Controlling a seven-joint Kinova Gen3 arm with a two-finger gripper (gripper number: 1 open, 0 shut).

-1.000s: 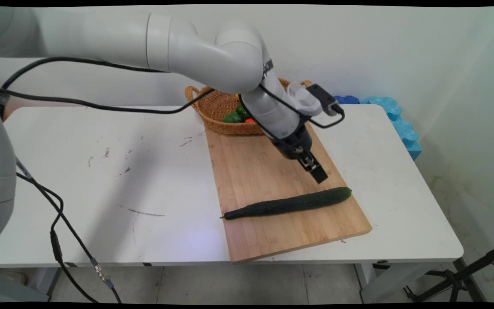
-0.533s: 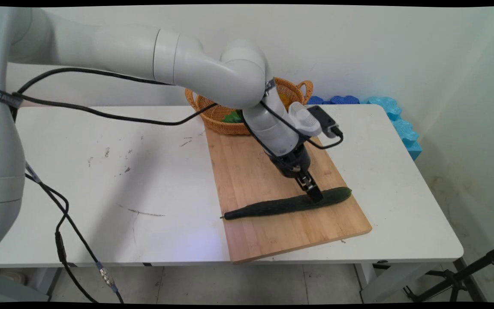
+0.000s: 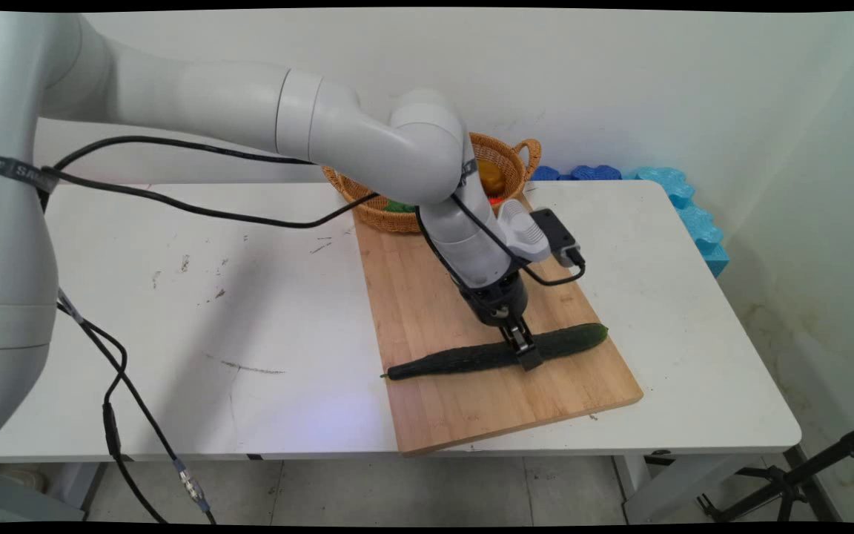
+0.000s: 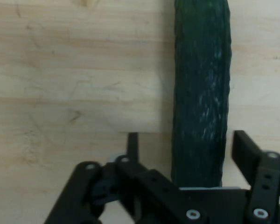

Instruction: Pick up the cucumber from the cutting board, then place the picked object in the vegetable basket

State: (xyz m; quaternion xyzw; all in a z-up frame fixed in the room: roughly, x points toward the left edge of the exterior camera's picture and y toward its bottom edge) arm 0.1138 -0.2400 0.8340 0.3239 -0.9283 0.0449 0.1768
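Observation:
A long dark green cucumber [image 3: 471,357] lies across the near part of a wooden cutting board [image 3: 442,297]. My gripper [image 3: 527,357] is down on the board, astride the cucumber about a third of the way in from its thick right end. In the hand view the cucumber [image 4: 200,93] runs up from between the two black fingers [image 4: 245,147], which stand open on either side of it, the right one close to its skin, the left one further off. Nothing is clamped.
A wicker basket [image 3: 516,156] with green, yellow and red produce stands at the back of the board, partly behind my arm. Blue foam pieces [image 3: 686,208] lie along the table's far right edge. Black cables hang off the arm on the left.
My gripper has come down and toward the near side, from above the board's middle onto the cucumber, and now straddles it. The cucumber has not moved.

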